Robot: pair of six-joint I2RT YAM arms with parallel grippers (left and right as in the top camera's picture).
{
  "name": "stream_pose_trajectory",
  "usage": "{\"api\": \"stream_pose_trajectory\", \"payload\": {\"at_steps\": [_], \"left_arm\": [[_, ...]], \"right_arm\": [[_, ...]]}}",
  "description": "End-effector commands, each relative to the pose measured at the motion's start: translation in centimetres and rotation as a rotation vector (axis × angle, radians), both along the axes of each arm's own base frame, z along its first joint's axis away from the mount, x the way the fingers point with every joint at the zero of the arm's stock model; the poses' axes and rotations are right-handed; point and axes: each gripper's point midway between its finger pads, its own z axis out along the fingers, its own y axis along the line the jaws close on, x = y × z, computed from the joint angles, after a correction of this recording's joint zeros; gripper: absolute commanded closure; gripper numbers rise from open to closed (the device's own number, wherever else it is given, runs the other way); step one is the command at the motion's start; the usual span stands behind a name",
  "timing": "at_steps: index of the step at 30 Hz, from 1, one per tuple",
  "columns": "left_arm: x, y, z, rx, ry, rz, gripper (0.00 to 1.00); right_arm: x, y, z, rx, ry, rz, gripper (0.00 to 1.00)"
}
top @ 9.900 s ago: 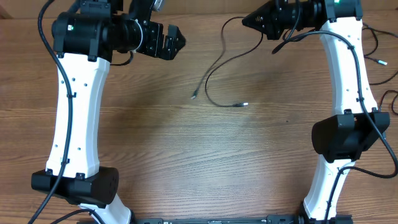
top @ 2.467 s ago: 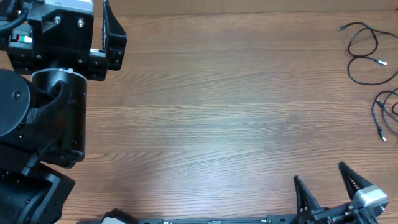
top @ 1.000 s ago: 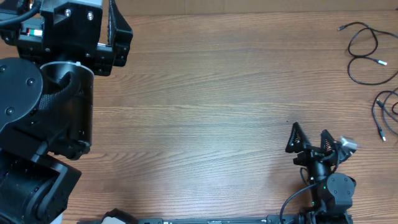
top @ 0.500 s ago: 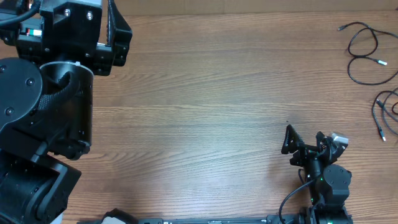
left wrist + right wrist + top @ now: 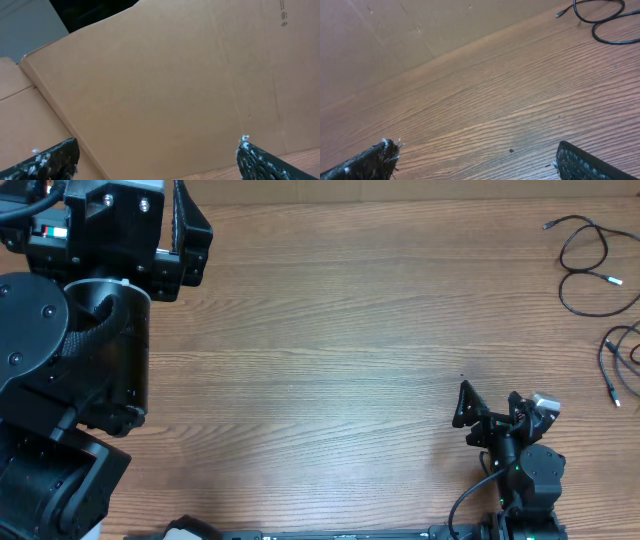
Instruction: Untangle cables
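Two thin black cables lie apart at the table's far right edge. One cable (image 5: pixel 585 265) makes loose curves at the back right and shows again as a cable loop (image 5: pixel 602 20) at the top of the right wrist view. The other cable (image 5: pixel 618 360) lies further forward and is cut off by the frame edge. My right gripper (image 5: pixel 490 405) (image 5: pixel 474 146) is open and empty, low over the front right of the table and well short of the cables. My left gripper (image 5: pixel 159 141) is open and empty. It is raised at the back left and faces a cardboard wall.
A brown cardboard wall (image 5: pixel 165 75) stands behind the table's far edge. The bulky left arm (image 5: pixel 80 370) fills the left side of the overhead view. A small dark speck (image 5: pixel 511 150) sits on the wood between my right fingers.
Within the last second my right gripper slid slightly left and toward the front, then stopped. The left arm has not moved in that second. Ten seconds ago a cable lay mid-table with both arms stretched far.
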Motion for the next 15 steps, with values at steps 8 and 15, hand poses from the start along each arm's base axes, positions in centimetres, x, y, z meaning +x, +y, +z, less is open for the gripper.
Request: {"api": "stream_pose_trajectory", "payload": {"at_steps": [8, 15], "left_arm": [[0.1, 0.0, -2.0, 0.055, 0.081, 0.007, 0.0], [0.2, -1.7, -5.4, -0.045, 0.207, -0.083, 0.0]], "right_arm": [[0.0, 0.2, -0.2, -0.004, 0.001, 0.011, 0.0], [0.0, 0.2, -0.2, -0.004, 0.001, 0.011, 0.0]]}}
